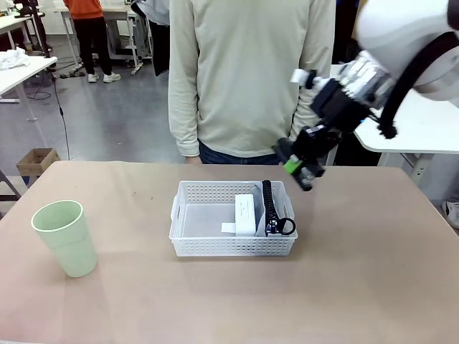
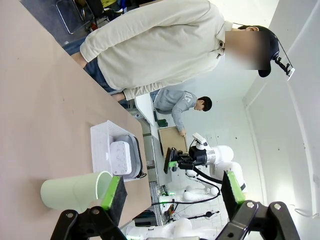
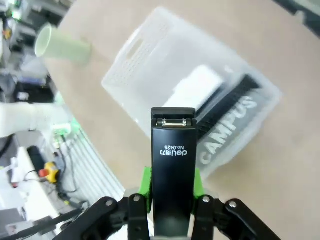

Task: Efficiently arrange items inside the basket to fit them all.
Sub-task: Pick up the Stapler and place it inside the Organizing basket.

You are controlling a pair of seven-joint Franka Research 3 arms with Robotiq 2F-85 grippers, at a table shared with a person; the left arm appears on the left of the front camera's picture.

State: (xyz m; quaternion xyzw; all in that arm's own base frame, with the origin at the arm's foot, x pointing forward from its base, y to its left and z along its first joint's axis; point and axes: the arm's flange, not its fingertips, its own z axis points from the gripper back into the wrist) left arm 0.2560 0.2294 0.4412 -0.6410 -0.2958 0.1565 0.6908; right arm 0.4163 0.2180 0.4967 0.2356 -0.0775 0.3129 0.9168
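- Basket (image 1: 229,247) sits on desk (image 1: 358,287), white box (image 1: 246,213) and grey pouch (image 3: 230,131) already inside, pouch at 3 o'clock.
- Right claw (image 1: 300,169), clamped on black slab (image 3: 173,165), hovers above basket's 1 o'clock.
- Left claw (image 2: 172,192) gapes empty; green cup (image 1: 66,238) waits outside at 9 o'clock, so two items are left to pack.

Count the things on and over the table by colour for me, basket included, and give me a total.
White: 2, the basket and the box
Grey: 1, the CAMPUS pouch
Black: 1, the slab held in the right gripper
Pale green: 1, the cup
Total: 5
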